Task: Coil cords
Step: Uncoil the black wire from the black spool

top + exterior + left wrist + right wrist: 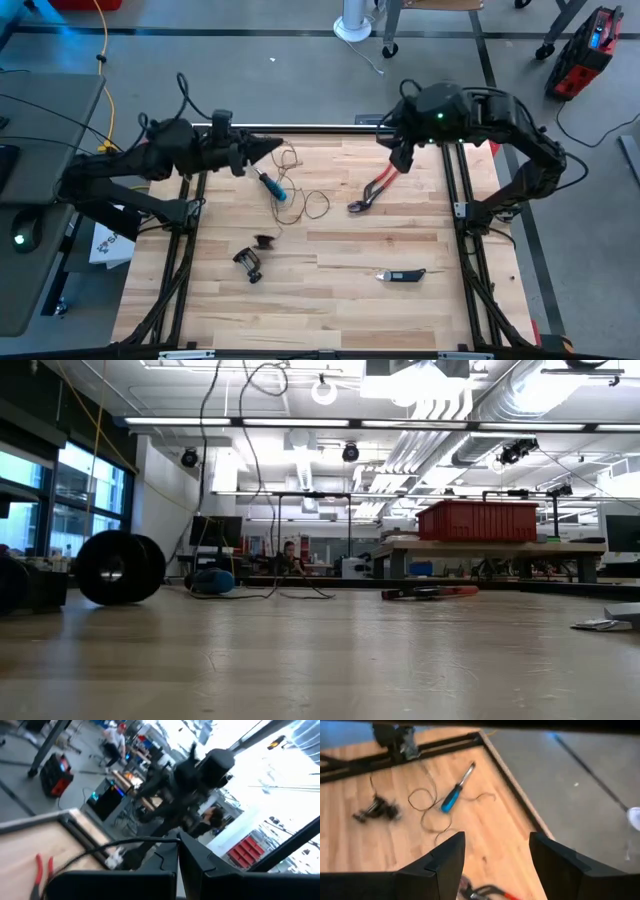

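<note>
The left gripper (272, 147) hangs closed over the table's far edge, its tip high above the upper loops of the thin dark cord (300, 195); whether a strand is pinched between the fingers cannot be told. The cord trails away from that gripper in loose loops past a blue-handled screwdriver (272, 185), and the small black reel (264, 241) lies further off toward the near side, beside a black clamp (249, 264). The right gripper (400, 160) hovers partly open and empty high above the handles of the red pliers (375, 190).
</note>
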